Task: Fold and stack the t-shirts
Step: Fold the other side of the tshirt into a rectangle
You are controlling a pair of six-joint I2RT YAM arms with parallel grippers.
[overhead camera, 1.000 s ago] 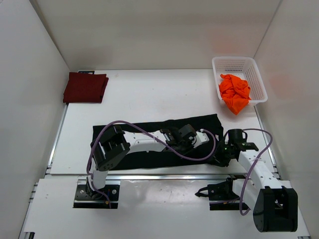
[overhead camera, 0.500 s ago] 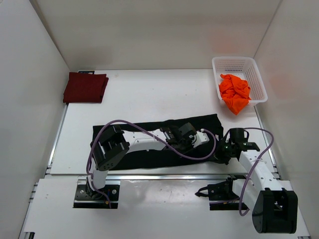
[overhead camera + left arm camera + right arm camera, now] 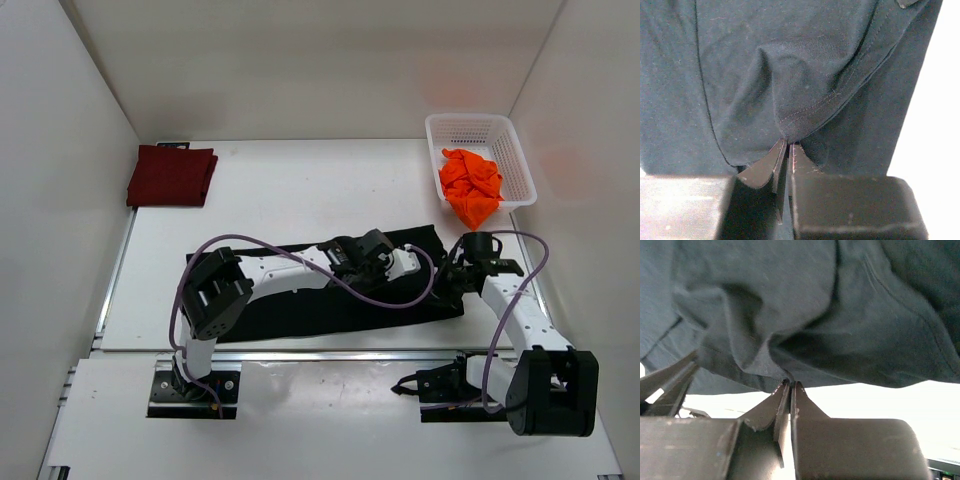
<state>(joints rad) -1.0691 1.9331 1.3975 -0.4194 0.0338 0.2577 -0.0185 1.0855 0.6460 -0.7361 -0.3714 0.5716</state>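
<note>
The black t-shirt (image 3: 300,312) lies as a long band across the near middle of the table. My left gripper (image 3: 392,268) reaches over its right half and is shut on a raised pinch of the black cloth (image 3: 805,90); the jaws (image 3: 788,144) meet on a hem. My right gripper (image 3: 455,280) is at the shirt's right end, shut on a fold of the same cloth (image 3: 790,315), its tips (image 3: 790,384) lifted above the white table. The maroon t-shirt (image 3: 172,176) lies folded at the far left. The orange t-shirt (image 3: 470,186) sits crumpled in the basket.
The white mesh basket (image 3: 470,128) stands at the far right corner, against the right wall. White walls close in the table on the left, back and right. The metal rail (image 3: 330,353) marks the table's near edge.
Both grippers closed on the black shirt's right end and moved away from the near edge, lifting the cloth. The right gripper shifted from the near right corner of the shirt to farther back.
</note>
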